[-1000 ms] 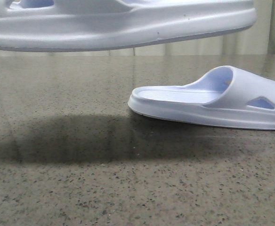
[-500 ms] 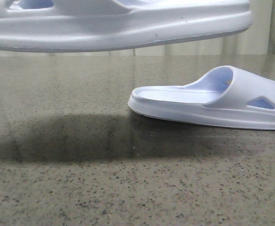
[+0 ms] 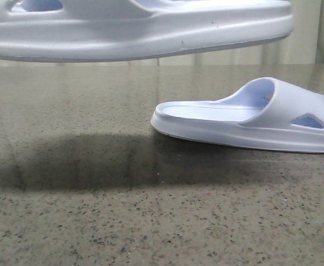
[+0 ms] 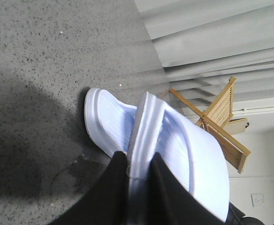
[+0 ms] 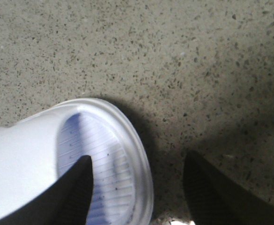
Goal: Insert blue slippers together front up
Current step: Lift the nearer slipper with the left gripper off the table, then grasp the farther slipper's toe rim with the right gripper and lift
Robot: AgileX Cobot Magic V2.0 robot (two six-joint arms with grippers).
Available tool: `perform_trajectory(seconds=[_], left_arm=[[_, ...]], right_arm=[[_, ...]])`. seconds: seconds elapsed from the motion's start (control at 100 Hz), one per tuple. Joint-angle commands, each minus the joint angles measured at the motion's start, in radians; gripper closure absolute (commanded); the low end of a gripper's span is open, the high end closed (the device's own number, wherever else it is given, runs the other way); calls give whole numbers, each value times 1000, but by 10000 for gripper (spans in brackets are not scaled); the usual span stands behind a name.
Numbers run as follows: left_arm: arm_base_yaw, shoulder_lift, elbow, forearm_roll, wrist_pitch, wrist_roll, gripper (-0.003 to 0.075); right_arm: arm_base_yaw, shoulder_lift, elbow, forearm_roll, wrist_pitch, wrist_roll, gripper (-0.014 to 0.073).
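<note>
The two black fingers of the left gripper are clamped on the edge of one pale blue, almost white, moulded foam slipper, and this slipper is held in the air. In the front view it is seen high above the dark speckled stone table, lying about level, with its shadow thrown on the surface below.

The right gripper is spread wide and nothing is gripped by it. One finger is seen over the ribbed footbed of the second pale blue foam slipper, the other finger over bare table beside its rim; whether the slipper is touched cannot be told.

This second slipper rests flat on the table, at the right of the front view, below the lifted one.

The step in hand is judged to be the grasping of the second slipper with the right gripper. For the next move, the held slipper must be lined up with the strap opening of the resting one, and that one probably must be steadied by the right gripper.
</note>
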Motion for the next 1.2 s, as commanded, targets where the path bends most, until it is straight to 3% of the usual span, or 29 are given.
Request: perform_trajectory(seconds=[0.0,0.24,0.59,0.75,0.93,1.19], left_arm=[[-1,-5,-32,-64,7,2,704],[-1,-5,-32,-64,5,2,704],[-1,-5,-32,-64,4,2,704],[-1,-5,-32,-64,4,2,704],[-1,-5,-32,-64,4,2,704],[-1,-5,-32,-64,-1,2,704]], right_arm=[[-3,9,-34,20,-55,0,228],[-3,56,-34,71,-29,0,240],[-1,67,-36,115,-5,-2,358],[-1,67,-36,117,-17,-2,468],[-1,67,-36,117,-71,-2,701],[-1,57,-36,149,-234,-2,701]])
